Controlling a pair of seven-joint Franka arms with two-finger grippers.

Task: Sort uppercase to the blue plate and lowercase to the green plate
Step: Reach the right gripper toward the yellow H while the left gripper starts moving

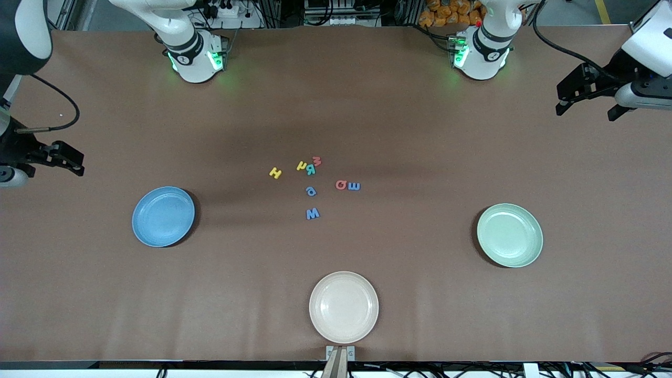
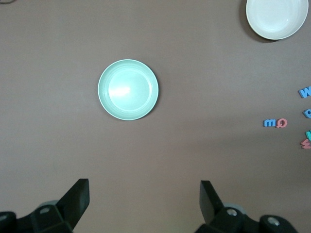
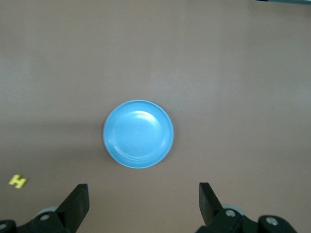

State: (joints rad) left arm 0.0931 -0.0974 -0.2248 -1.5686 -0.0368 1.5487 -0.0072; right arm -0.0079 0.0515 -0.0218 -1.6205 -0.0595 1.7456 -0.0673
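Left gripper (image 2: pixel 144 196) high above table, behind mint green plate (image 2: pixel 128 90)

- The worktop (image 1: pixel 420 157) looks matt brown, faintly creased.
- The blue plate (image 1: pixel 163 216), green plate (image 1: pixel 510 235) and cream plate (image 1: pixel 344 307) look smooth with a soft sheen.

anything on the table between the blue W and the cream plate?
No: bare table between the blue W and the cream plate in the front view.

A wide brown counter (image 1: pixel 367 115) fills the room under even overhead light; dark cables (image 1: pixel 336 13) and metal framing crowd the edge by the bases.
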